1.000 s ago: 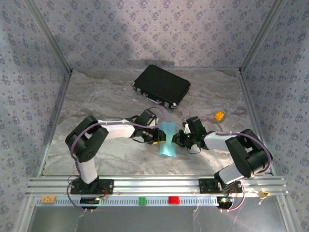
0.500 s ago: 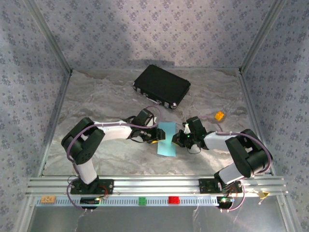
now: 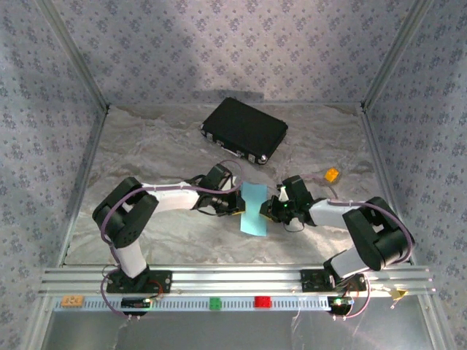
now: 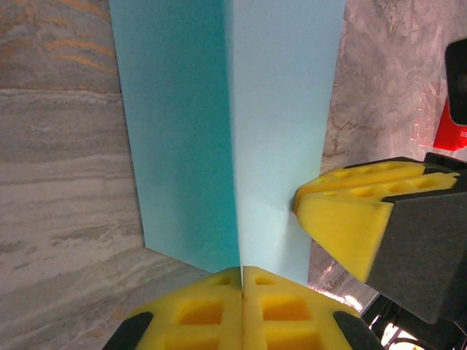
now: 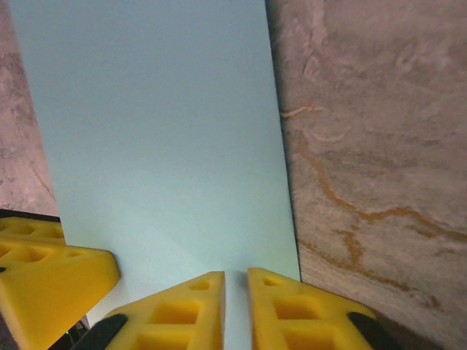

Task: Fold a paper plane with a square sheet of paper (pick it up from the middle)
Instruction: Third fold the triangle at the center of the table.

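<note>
The square sheet of paper point(image 3: 254, 211) is light blue and folded lengthwise into a narrow strip, lying between the two grippers in the middle of the table. My left gripper point(image 3: 239, 207) is at its left edge. In the left wrist view the yellow fingers of that gripper point(image 4: 241, 268) are pressed together on the paper's centre crease point(image 4: 233, 146), with one flap on each side. My right gripper point(image 3: 268, 210) is at the paper's right edge. In the right wrist view that gripper point(image 5: 236, 273) has a narrow gap between its jaws, over the flat paper point(image 5: 160, 131).
A black hard case point(image 3: 244, 130) lies at the back of the table. A small orange block point(image 3: 331, 174) sits to the right, behind the right arm. Green point(image 3: 216, 302) and red point(image 3: 262, 301) blocks rest on the front rail. Patterned walls close in both sides.
The left gripper has closed onto the paper's crease. The right gripper's jaws have parted slightly. The paper has gone from a curled strip to a flatter fold.
</note>
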`<state>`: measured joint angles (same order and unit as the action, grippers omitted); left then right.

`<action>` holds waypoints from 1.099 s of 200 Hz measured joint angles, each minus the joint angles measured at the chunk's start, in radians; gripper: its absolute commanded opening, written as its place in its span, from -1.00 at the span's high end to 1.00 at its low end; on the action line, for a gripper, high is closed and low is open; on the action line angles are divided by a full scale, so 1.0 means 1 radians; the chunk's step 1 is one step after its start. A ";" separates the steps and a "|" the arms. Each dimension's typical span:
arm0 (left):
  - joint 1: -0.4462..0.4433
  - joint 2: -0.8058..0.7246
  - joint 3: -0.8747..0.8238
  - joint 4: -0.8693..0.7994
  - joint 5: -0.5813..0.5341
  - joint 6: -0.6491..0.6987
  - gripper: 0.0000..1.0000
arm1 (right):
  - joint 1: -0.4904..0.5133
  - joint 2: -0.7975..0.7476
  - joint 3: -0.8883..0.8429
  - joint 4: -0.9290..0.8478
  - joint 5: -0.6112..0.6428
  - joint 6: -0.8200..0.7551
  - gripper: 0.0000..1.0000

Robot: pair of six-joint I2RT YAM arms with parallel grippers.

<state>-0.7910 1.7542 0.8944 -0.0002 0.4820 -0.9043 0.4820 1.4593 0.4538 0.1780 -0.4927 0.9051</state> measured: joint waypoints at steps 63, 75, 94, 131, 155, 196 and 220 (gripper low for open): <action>0.012 -0.031 0.000 -0.059 0.000 -0.026 0.96 | 0.089 -0.268 0.019 -0.198 0.140 -0.085 0.18; 0.012 -0.048 -0.001 -0.066 0.001 -0.032 0.96 | 0.121 -0.319 0.022 -0.210 0.170 -0.112 0.01; 0.012 -0.072 -0.002 -0.072 0.001 -0.041 0.96 | 0.200 -0.388 0.022 -0.212 0.225 -0.181 -0.06; 0.012 -0.090 -0.009 -0.079 0.000 -0.057 0.96 | 0.410 -0.500 -0.008 -0.159 0.391 -0.365 -0.33; 0.012 -0.090 -0.013 -0.080 0.000 -0.060 0.96 | 0.512 -0.496 -0.032 -0.123 0.510 -0.494 -0.33; 0.012 -0.090 -0.013 -0.079 0.000 -0.067 0.95 | 0.675 -0.419 -0.051 -0.060 0.674 -0.687 -0.34; 0.012 -0.090 -0.013 -0.078 0.001 -0.068 0.95 | 0.740 -0.342 -0.051 -0.026 0.760 -0.761 -0.36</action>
<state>-0.7788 1.6638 0.8818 -0.0784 0.4828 -0.9722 1.2217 1.1172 0.4023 0.1524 0.2668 0.1436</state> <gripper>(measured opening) 0.044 0.676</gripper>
